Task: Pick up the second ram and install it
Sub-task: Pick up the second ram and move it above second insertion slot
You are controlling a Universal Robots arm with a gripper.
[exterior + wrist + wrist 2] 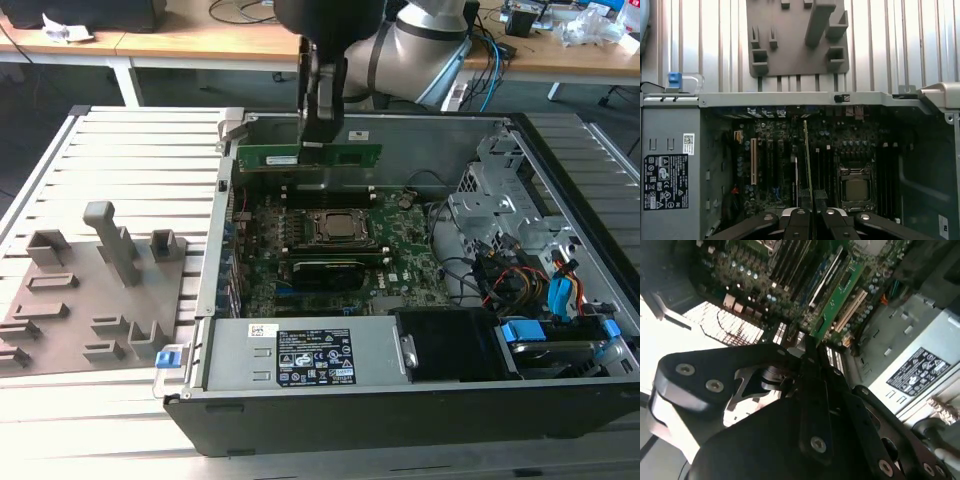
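One green stick, second ram (355, 157), pinched in claw (318, 143), hanging above motherboard (405, 240) inside open computer case (420, 425).

The arm (425, 40) was seen as rounded silver-grey segments; the tool (315, 142) was made of black linkage plates (740, 362) fastened with silver screws (714, 385).

Bright green second ram (270, 158) over the motherboard (405, 235), whose darker green is speckled with black and silver parts; gripper (318, 143) black. Near the motherboard: power supply (240, 350) plain grey with a black label printed white, blue clip (170, 355), blue latch (522, 333), red and orange wires (500, 275). Matt grey fixture plate (100, 300), away from the motherboard, on the silver ribbed table (140, 150).
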